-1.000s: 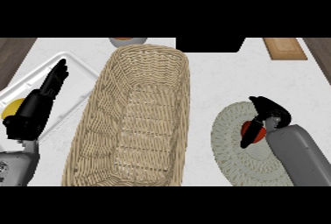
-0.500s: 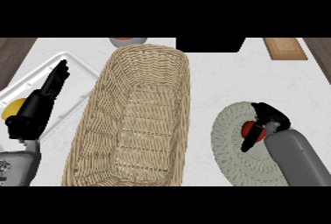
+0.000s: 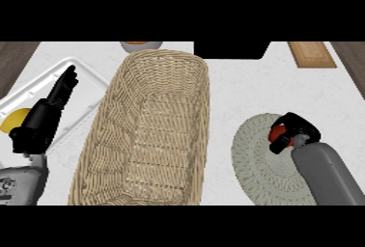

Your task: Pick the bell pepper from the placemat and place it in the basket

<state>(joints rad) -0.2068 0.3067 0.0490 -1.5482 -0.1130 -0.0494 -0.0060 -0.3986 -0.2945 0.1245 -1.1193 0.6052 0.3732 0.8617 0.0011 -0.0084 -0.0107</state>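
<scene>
- Two grey forearms enter from the near edge, one on each side of the single wicker basket point(image 3: 107, 125). The basket is long, runs from near to far down the middle of the white counter point(image 3: 235, 87), and holds nothing that can be seen.
- Right of the basket's near half lies one round, pale woven placemat point(image 3: 251, 153), close beside the basket wall but not touching it.
- One right hand point(image 3: 299, 129), black, is over the placemat's far part, right of the basket. Its fingers are curled round one red bell pepper point(image 3: 277, 139), which shows only in part under the hand.
- The bell pepper is therefore over the placemat, gripped by the right hand and outside the basket. Whether it touches the mat cannot be told.
- One left hand point(image 3: 44, 120), black, is left of the basket's middle. Its fingers are straight, held together, holding nothing, and point away toward the far side.
- One round yellow thing point(image 3: 13, 120) shows just left of that hand, partly hidden by it.
- One white tray point(image 3: 89, 91) lies left of the basket, under the left hand.
- Beyond the basket's far end sits one grey bowl point(image 3: 139, 46), cut off by the view.
- Far right of the basket lies one small wooden board point(image 3: 311, 54).
</scene>
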